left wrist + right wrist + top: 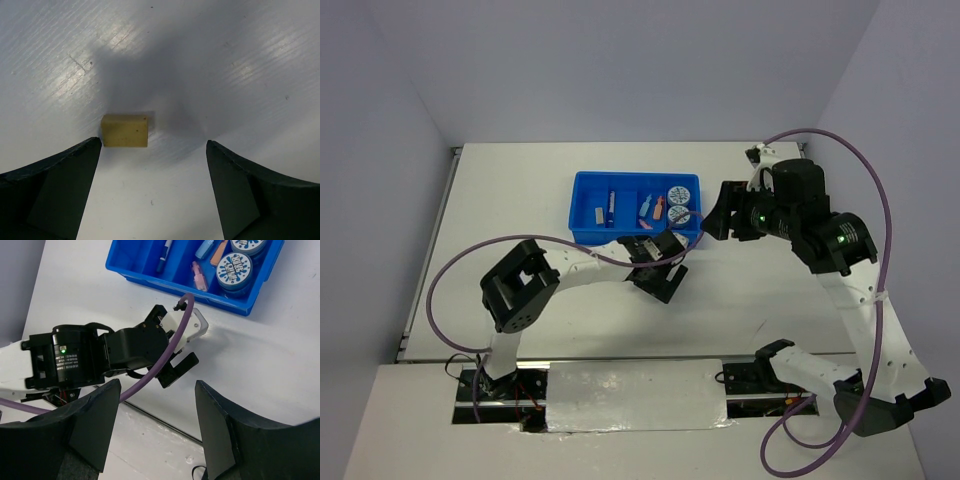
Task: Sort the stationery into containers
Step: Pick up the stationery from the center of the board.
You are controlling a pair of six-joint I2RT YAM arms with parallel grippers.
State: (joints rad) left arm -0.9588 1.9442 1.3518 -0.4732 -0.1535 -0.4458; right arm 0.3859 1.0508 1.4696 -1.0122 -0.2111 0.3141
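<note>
- Between the left gripper's (154,146) fingers, which are spread wide and hold nothing, a tan eraser block (125,131) lies flat on the white table (225,60).
- The block sits off-centre in that gap. It is just beside the tip of the finger on the left of the wrist view and well apart from the other finger (whether it touches the nearer tip, I cannot tell).
- A soft shadow falls on the table just beyond the block.
- The right gripper (156,385) hangs above the table with its fingers parted too and nothing between them.
- Ahead of and below the right gripper, in its own wrist view, is the left arm's wrist, with a purple cable (165,355) arching over it. Beyond that lies the blue tray (150,277).
- From above, the tray lies just beyond the left gripper. It is to the left of the right gripper, whose fingers are near the tray's right end.
- The tray compartment nearest the right gripper holds two round lidded tubs, side by side.
- The next compartment holds a pink capsule (199,277) and an orange capsule (218,252), with a pale blue piece (205,247) beside them.
- The next one holds the pen (165,249), and the far-end compartment holds a tan eraser block (597,212).
</note>
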